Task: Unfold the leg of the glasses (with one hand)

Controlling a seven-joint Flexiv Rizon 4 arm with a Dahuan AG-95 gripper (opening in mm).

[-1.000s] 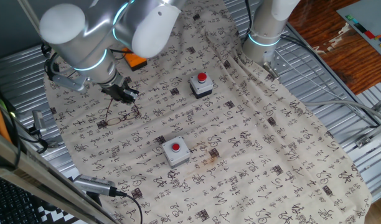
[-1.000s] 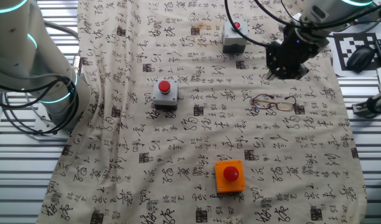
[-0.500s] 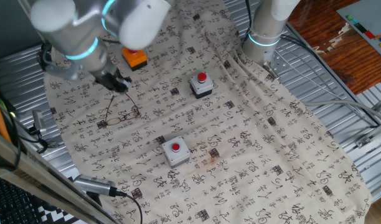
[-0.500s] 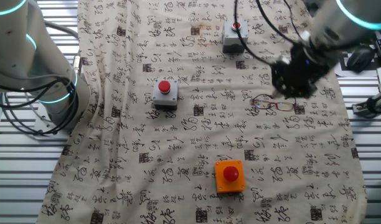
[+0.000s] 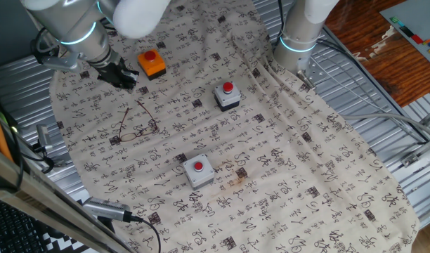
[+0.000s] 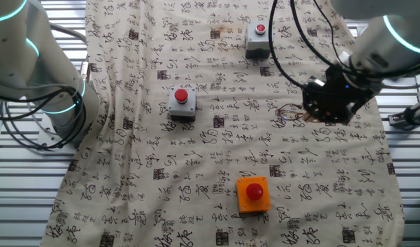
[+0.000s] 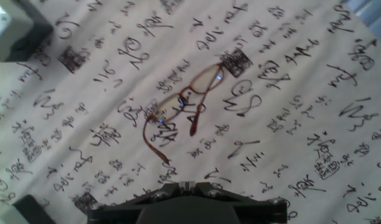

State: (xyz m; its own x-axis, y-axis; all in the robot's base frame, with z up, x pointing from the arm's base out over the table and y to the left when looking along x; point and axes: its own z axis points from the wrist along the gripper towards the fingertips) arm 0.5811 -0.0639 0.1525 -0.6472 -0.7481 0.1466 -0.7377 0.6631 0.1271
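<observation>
Arm's bent over the table's far-left corner with the gripper (image 5: 121,75) hanging above and apart from the glasses (image 5: 136,125) lying on the printed cloth (image 5: 285,161), fingers look closed but honestly can't tell.

Robot lab, button boxes (image 5: 227,96), printed cloth (image 5: 285,161)

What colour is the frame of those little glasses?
Reddish-brown, thin wire; the glasses show best in the hand view.
</observation>
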